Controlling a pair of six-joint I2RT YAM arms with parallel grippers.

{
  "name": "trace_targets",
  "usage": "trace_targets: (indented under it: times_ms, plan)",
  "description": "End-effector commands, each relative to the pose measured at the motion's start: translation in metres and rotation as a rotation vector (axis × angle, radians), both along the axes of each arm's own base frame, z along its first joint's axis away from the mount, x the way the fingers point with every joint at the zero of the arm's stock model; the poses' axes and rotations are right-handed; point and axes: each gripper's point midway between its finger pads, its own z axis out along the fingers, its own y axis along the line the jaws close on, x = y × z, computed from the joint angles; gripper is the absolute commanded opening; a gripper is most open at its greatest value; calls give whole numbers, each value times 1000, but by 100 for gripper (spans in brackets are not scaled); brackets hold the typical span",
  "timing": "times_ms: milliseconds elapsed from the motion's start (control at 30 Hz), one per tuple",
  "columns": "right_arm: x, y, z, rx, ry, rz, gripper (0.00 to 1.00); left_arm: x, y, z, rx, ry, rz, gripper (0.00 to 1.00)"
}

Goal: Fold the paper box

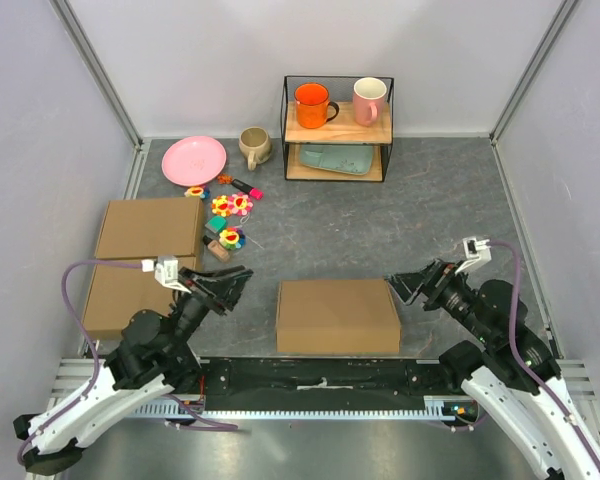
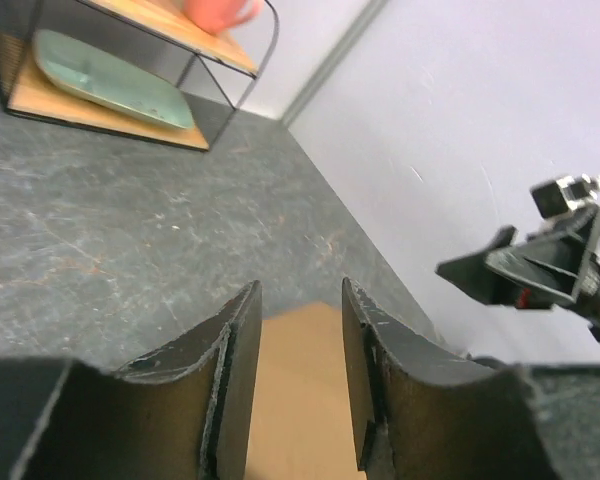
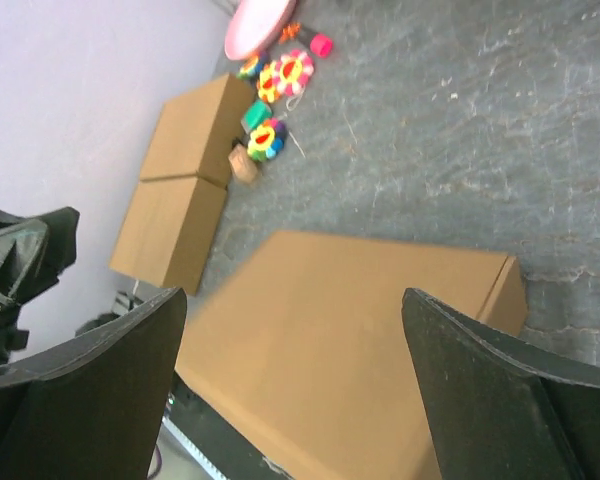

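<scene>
Box: the paper box (image 1: 338, 315) lies flat and closed on the grey table (image 1: 430, 210), at the middle of the near edge, between the two arms.
Long axis: runs left to right, parallel to the near edge, so each short end faces one arm.
Left gripper (image 1: 242, 275): off the box's left end, apart from it, pointing toward it; jaws parted only a little, nothing between them. The left wrist view shows cardboard beyond the gap.
Right gripper (image 1: 392, 284): just beside the far right corner, jaws spread wide and empty. The right wrist view looks down over the box top.
Nearer arm: the right, by my reading; its height above the cardboard I cannot tell.
Progress: the box looks already folded shut, no loose flap in view.
Not the target: the pair of flat brown boxes (image 1: 145, 265) at the left.
</scene>
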Motion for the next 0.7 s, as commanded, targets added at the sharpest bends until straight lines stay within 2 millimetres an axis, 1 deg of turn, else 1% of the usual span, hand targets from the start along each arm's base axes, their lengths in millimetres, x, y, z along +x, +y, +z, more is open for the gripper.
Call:
trace_targets:
  times_ms: [0,33,67,100,133,167,200,233,267,333,367,400,433,500,533,567,600,633,667]
  plan:
    - [3,-14,16,34,-21,-93,96,16,28,-10,-12,93,174,45]
    - [4,-17,10,23,-7,-107,96,18,26,-17,-15,139,179,45]
    - [6,-20,-6,-3,45,-135,96,18,27,-32,22,190,192,45]
    - [6,-19,-17,-16,84,-139,96,18,26,-40,32,228,193,45]
    - [7,-17,-33,-38,135,-131,96,16,19,-49,21,283,168,45]
    - [10,-14,-51,-77,202,-128,96,15,12,-65,63,337,153,46]
    - [4,-4,-63,-80,263,-72,96,13,6,-76,81,377,132,46]
    - [3,-2,-75,-99,311,-62,96,10,-1,-83,83,423,106,47]
    - [1,0,-94,-139,385,-55,97,5,-14,-104,146,496,58,47]
    - [-2,0,-111,-168,439,-47,98,-4,-26,-124,195,588,5,49]
    - [-3,-1,-122,-185,469,-50,98,-6,-28,-134,221,625,0,50]
    - [-4,-1,-127,-190,479,-48,98,-8,-29,-152,273,679,7,51]
    - [-5,-1,-135,-199,496,-47,98,-11,-31,-158,277,715,2,52]
    - [-5,-3,-143,-222,509,-48,98,-14,-33,-173,302,755,-4,53]
    - [-7,-3,-148,-244,508,-29,97,-15,-43,-168,272,736,-52,53]
    - [-9,-2,-160,-261,531,-10,94,-17,-46,-175,273,740,-74,53]
    - [-11,-1,-165,-270,546,2,92,-18,-50,-175,261,734,-98,52]
    - [-18,3,-175,-271,579,41,90,-21,-58,-173,244,727,-138,50]
    - [-15,7,-177,-257,575,52,84,-23,-61,-177,244,733,-156,47]
